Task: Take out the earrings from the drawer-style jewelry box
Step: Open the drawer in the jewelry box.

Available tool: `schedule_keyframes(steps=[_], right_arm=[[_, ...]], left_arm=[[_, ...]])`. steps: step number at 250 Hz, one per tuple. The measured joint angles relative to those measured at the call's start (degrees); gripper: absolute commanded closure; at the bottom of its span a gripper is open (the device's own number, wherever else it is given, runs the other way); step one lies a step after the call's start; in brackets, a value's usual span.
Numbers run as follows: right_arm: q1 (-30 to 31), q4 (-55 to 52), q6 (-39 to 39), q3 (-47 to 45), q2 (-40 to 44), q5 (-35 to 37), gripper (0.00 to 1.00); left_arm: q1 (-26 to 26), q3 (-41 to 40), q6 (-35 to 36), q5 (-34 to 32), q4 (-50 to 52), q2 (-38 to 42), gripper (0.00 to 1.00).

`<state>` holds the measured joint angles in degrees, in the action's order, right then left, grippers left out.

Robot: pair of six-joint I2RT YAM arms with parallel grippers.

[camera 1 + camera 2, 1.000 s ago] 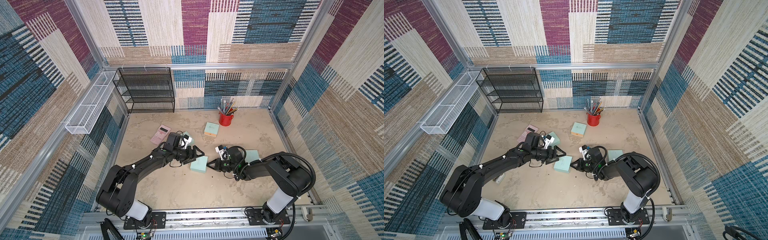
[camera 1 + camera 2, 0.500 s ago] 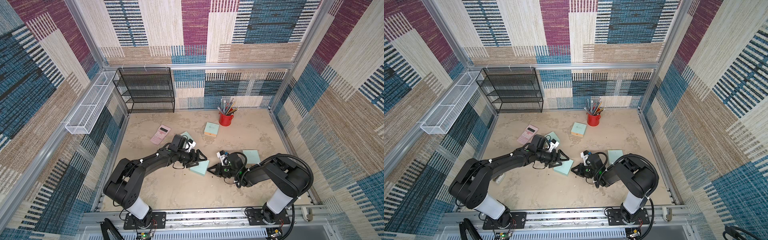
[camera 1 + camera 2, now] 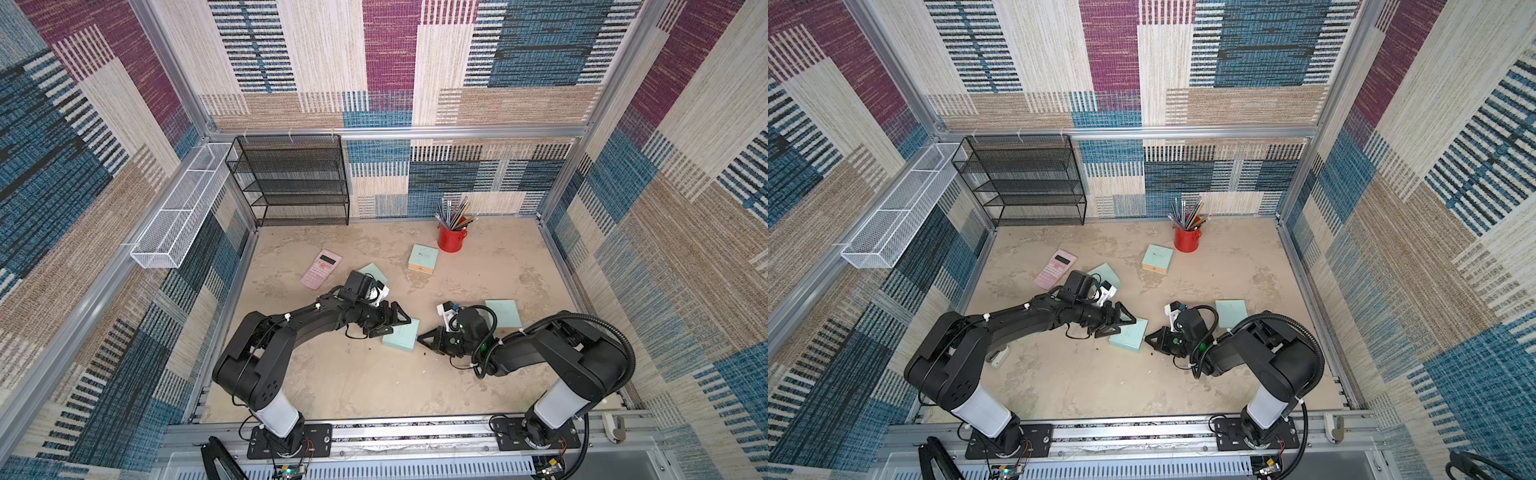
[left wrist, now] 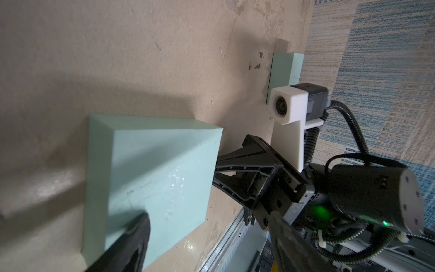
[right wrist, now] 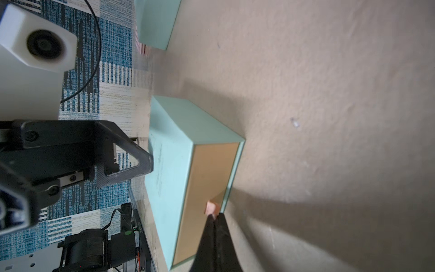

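Though the earrings cannot be made out in any view, the mint-green jewelry box (image 3: 401, 338) lies around the middle of the desk (image 3: 332, 382), its drawer pushed in flush. The right gripper (image 5: 213, 219) is pinched tight on the drawer's pink pull tab (image 5: 213, 207). At the box's opposite end, the left gripper (image 3: 397, 326) stands spread wide, one finger (image 4: 131, 235) over the top, clamping nothing.

Jewelry box (image 5: 169, 169) interior hidden, left fingers (image 4: 131, 245) cropped

Mint-green drawer-style jewelry box (image 3: 400, 337) lying flat, tan drawer front (image 5: 207, 186) flush, pink pull tab (image 5: 212, 207) at one end.
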<state>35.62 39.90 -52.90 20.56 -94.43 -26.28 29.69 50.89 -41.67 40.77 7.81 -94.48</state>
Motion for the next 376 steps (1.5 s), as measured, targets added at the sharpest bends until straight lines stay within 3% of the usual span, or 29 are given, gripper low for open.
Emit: schedule_keyframes(steps=[376], right_arm=[[-1.55, -19.28, -0.22, -4.20, 16.46, 10.45, 1.00]], left_arm=[[0.02, -0.07, 2.86, -0.11, 0.76, 0.33, 0.20]])
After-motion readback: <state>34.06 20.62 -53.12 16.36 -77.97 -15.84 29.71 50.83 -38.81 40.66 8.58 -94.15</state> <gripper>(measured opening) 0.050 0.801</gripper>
